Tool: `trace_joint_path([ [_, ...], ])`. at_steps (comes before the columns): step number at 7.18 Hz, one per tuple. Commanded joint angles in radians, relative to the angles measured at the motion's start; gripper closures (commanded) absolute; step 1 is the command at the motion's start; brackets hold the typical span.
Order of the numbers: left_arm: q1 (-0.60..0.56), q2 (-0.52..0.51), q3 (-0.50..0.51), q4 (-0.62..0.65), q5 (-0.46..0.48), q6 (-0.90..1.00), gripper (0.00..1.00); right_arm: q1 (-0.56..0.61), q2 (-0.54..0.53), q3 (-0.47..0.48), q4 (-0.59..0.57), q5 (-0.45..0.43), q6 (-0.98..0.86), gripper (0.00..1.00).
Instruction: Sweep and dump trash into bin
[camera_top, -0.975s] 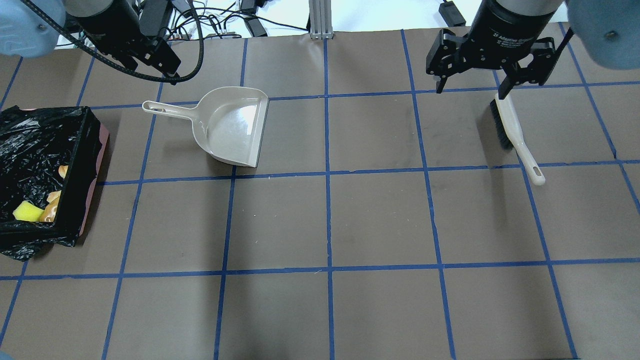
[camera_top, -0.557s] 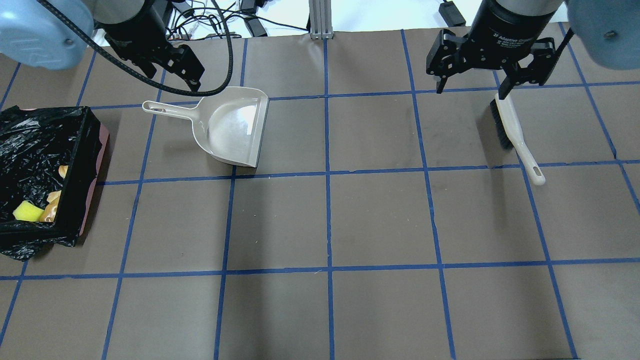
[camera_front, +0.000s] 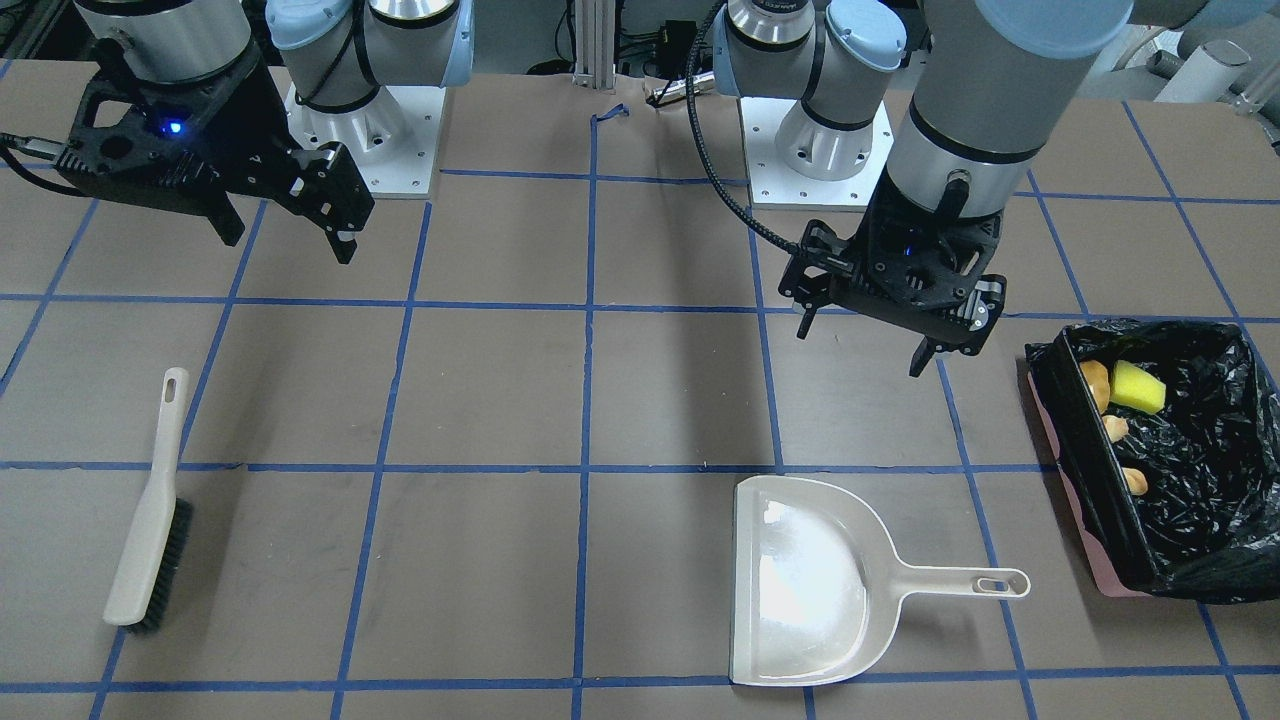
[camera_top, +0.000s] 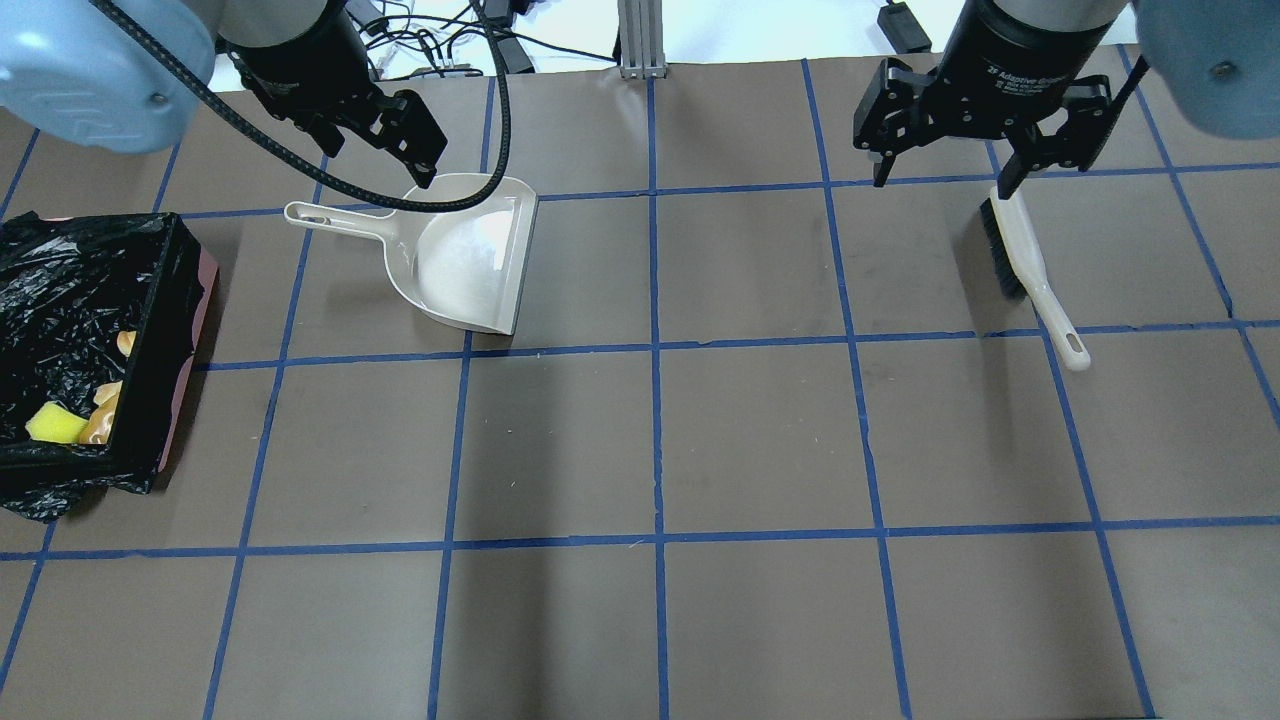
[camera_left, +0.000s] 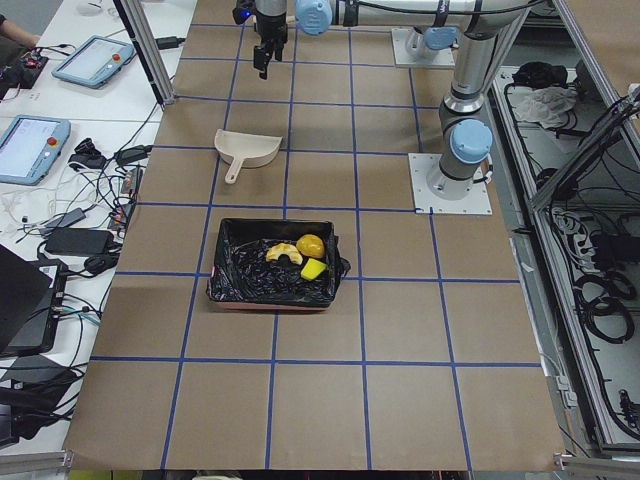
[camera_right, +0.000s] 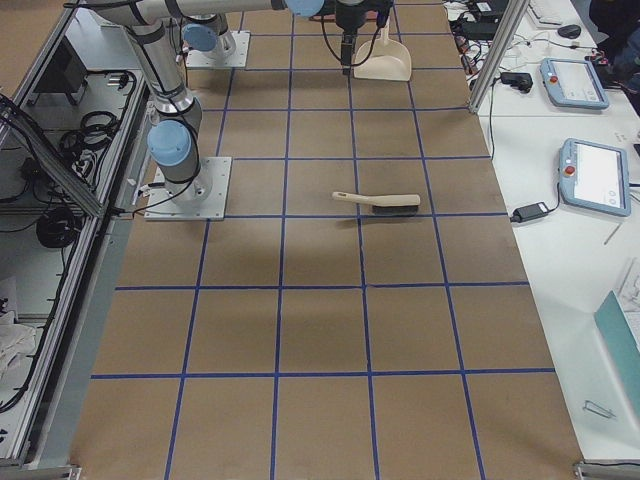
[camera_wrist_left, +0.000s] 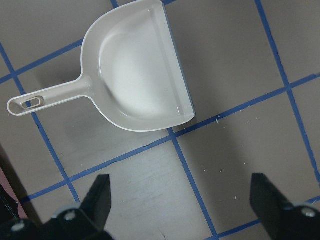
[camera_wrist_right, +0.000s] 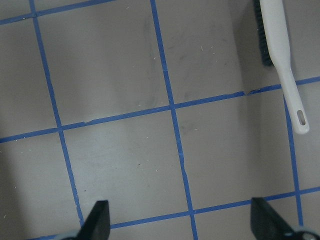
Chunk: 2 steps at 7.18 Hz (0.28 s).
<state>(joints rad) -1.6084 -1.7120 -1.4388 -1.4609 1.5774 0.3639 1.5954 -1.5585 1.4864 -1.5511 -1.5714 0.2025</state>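
Now, from the front: left gripper (camera_front: 860, 350) hangs spread near the dustpan (camera_front: 800, 580) — trash (camera_front: 1138, 387) lies in the bin (camera_front: 1085, 450) beyond the dustpan's handle. Overhead, right gripper (camera_top: 942, 185), likewise spread, hovers by the brush (camera_top: 1020, 255), far from the dustpan.

The table (camera_top: 760, 440) is covered in brown paper crossed by a grid of blue tape (camera_top: 658, 440). On it lie a cream dustpan (camera_top: 465, 255) toward the robot's left, a cream brush (camera_top: 1030, 265) with dark bristles well apart on the right, and the black-lined bin (camera_top: 150, 340) at the left end.
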Motion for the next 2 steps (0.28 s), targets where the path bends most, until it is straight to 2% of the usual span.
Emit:
trace_joint_path([
  [1, 0.002, 0.002, -0.002, -0.033, 0.01, 0.003, 0.0, 0.001, 0.0, 0.0, -0.001, 0.001, 0.001, 0.0],
  [2, 0.007, -0.001, -0.005, -0.023, 0.003, 0.003, 0.0, 0.0, 0.0, 0.0, -0.001, 0.001, 0.0, 0.0],
])
